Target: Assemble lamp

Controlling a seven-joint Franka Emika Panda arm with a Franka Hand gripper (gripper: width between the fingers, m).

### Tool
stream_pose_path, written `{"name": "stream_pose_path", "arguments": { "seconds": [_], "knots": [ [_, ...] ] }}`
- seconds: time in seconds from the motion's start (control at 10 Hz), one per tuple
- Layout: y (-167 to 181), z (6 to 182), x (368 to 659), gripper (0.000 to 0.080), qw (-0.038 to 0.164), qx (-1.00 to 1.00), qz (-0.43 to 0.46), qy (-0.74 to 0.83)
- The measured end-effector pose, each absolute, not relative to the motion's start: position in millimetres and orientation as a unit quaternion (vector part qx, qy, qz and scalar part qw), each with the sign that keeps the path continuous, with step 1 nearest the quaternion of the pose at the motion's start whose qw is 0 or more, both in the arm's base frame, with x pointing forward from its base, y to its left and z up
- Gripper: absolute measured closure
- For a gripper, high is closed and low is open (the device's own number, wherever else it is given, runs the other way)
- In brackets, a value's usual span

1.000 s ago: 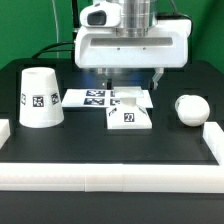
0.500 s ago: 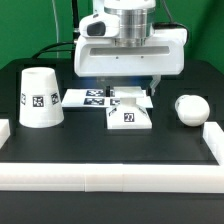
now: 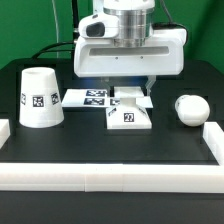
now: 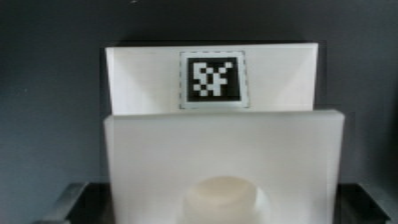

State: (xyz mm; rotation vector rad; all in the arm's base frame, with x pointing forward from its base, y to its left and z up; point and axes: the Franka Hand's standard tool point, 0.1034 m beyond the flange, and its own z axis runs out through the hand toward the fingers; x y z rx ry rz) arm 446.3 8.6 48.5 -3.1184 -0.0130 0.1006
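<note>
The lamp's flat square base sits mid-table, directly under the gripper, whose fingers have closed on it. The tapered shade stands well off to the exterior view's left, and the round bulb to its right. The marker board lies behind the base, partly hidden by it. White border rails edge the front. The wrist view is blurred.

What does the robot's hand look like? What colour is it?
The gripper is a wide, boxy white block with rounded corners, set under a round, shiny silver metal wrist. Two short dark fingers stick down from its underside. I can see no tags on it.
</note>
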Motion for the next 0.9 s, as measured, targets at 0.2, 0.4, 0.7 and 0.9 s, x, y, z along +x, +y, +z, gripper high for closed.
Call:
{"name": "stream_pose_path", "arguments": {
  "seconds": [0.2,0.4,0.7,0.9],
  "knots": [
    [9,48.5,446,0.0267,0.011,-0.999,0.032,-0.004],
    [9,48.5,446,0.0267,0.011,-0.999,0.032,-0.005],
    [14,49.7,475,0.0266,0.016,-0.999,0.033,-0.002],
    [21,49.7,503,0.0265,0.018,-0.999,0.028,-0.006]
  ]
}}
